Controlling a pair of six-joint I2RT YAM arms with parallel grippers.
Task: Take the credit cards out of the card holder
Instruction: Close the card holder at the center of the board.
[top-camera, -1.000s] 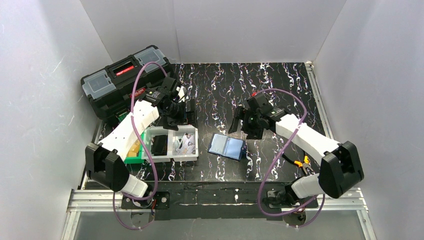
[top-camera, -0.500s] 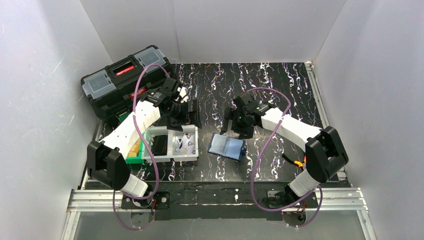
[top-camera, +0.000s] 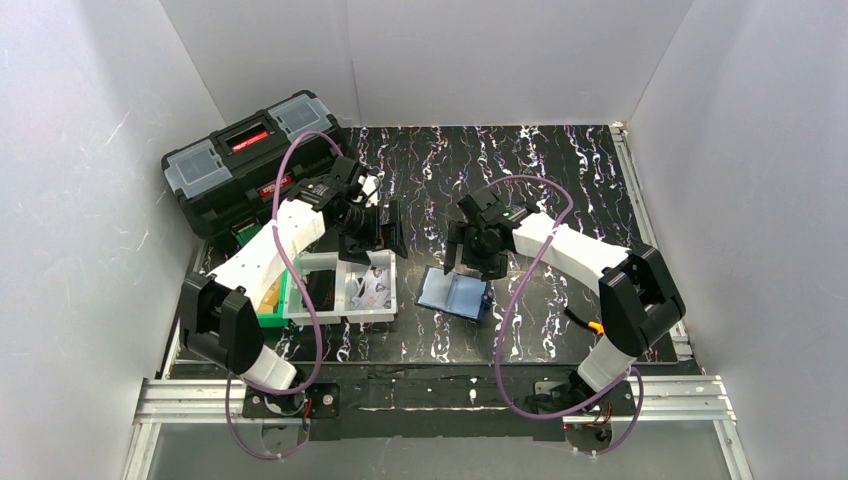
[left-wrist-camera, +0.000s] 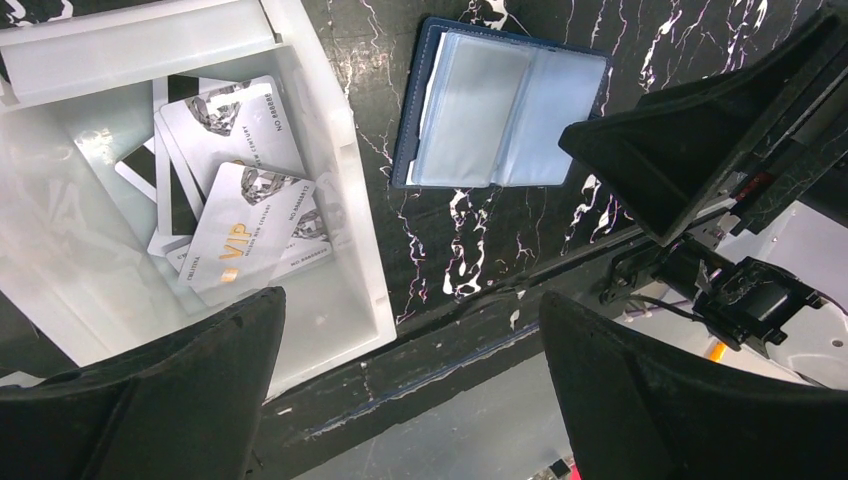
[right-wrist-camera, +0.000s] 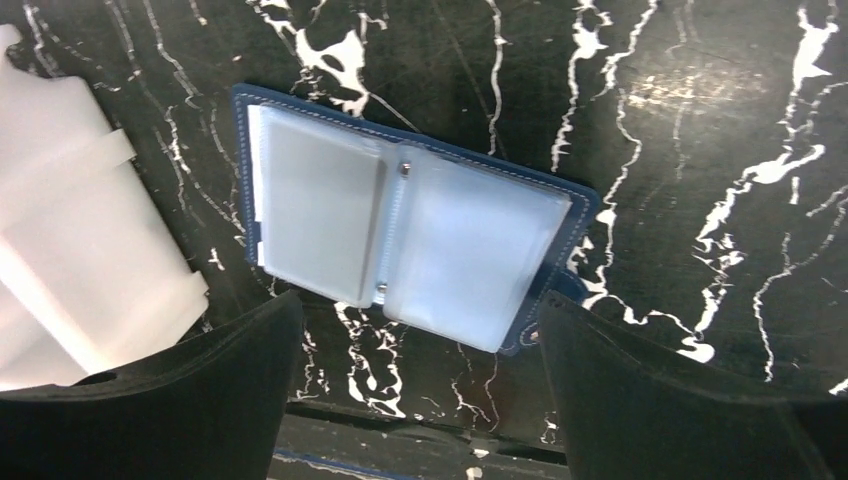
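The navy card holder (top-camera: 455, 294) lies spread open on the black table, its pale clear pockets facing up. It also shows in the left wrist view (left-wrist-camera: 500, 105) and the right wrist view (right-wrist-camera: 410, 240). I see no orange or tan credit cards in its pockets. A yellowish-tan thing (top-camera: 267, 296) lies in the green tray, half hidden by my left arm. My right gripper (top-camera: 466, 262) is open and empty, hovering over the holder's far edge (right-wrist-camera: 420, 400). My left gripper (top-camera: 385, 228) is open and empty, above the white bin's far right corner (left-wrist-camera: 410, 400).
A white divided bin (top-camera: 392, 290) stands left of the holder and holds several white printed cards (left-wrist-camera: 240, 215). A green tray (top-camera: 272, 316) sits at its left. A black toolbox (top-camera: 250, 160) stands at the back left. Orange-handled pliers (top-camera: 603, 326) lie near the right arm.
My right arm has swung left and its gripper has come from beside the holder to just over its far edge. My left gripper has shifted slightly right. The holder has not moved.
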